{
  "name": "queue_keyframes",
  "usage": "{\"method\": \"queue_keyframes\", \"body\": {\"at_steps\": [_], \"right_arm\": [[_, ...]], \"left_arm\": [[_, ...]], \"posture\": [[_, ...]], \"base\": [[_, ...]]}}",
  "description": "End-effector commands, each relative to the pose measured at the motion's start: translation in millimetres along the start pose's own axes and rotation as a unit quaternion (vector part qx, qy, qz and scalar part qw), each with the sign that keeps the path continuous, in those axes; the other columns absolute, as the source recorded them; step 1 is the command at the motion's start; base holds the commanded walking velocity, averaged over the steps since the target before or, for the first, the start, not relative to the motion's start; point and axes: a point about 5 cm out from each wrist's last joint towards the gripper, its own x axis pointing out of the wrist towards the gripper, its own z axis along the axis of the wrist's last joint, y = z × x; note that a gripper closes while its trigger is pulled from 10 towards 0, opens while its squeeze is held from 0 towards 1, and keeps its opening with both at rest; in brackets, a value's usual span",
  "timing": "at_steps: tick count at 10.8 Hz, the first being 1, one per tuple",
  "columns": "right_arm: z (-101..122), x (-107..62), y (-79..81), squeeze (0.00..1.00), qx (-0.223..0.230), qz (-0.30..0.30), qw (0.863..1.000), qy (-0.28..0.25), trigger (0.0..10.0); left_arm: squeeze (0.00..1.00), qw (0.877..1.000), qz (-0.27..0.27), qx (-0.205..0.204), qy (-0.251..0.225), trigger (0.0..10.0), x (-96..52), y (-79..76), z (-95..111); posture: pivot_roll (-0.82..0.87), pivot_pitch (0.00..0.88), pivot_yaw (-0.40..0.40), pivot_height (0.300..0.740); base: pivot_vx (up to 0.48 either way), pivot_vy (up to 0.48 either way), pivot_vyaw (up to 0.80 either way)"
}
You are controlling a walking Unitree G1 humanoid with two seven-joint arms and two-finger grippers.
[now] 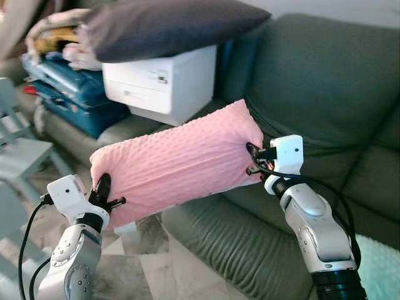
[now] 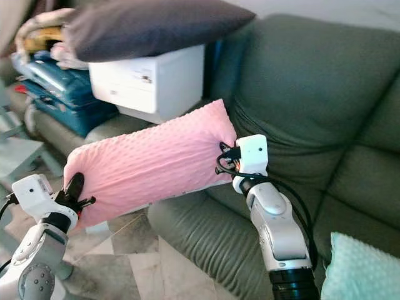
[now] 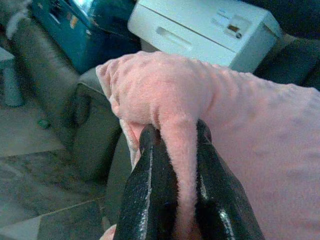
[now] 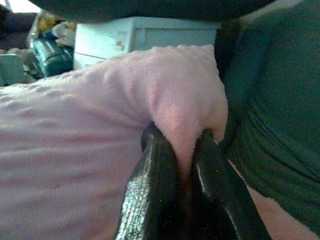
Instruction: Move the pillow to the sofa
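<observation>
The pink pillow (image 1: 178, 164) hangs mid-frame, long axis slanting lower left to upper right, left gripper (image 1: 105, 195) and right gripper (image 1: 253, 159) each clamped on an end; the sofa (image 1: 325, 94) seat lies just beyond.

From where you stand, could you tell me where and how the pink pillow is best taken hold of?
By its two short ends, one end effector from each side. The pink pillow is long and soft, so pinched folds at opposite ends probably keep it stretched level. The left end effector and right end effector each clamp such a fold now, in front of the sofa.
</observation>
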Motion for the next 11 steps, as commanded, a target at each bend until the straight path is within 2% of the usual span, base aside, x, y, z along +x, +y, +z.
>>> {"method": "queue_keyframes", "body": {"at_steps": [1,9,11], "right_arm": [[7.6,0.1,-6.7,0.00,0.000,-0.019,1.000,-0.014,10.0],[6.9,0.4,-6.3,0.00,-0.001,-0.021,1.000,-0.013,10.0],[6.9,0.2,-4.8,0.00,-0.001,-0.017,1.000,-0.017,10.0]], "left_arm": [[0.00,1.000,0.019,0.014,-0.007,10.0,-0.5,11.8,7.0],[0.00,0.999,0.002,0.038,-0.001,10.0,-0.7,10.8,7.3],[0.00,0.999,-0.002,0.045,-0.010,10.0,-1.5,7.5,7.7]], "posture": [[-0.21,0.006,0.036,0.740],[-0.21,0.004,0.040,0.740],[-0.21,0.006,0.041,0.740]], "base": [[0.000,0.480,-0.80],[0.000,0.480,-0.80],[0.000,0.000,0.00]]}}
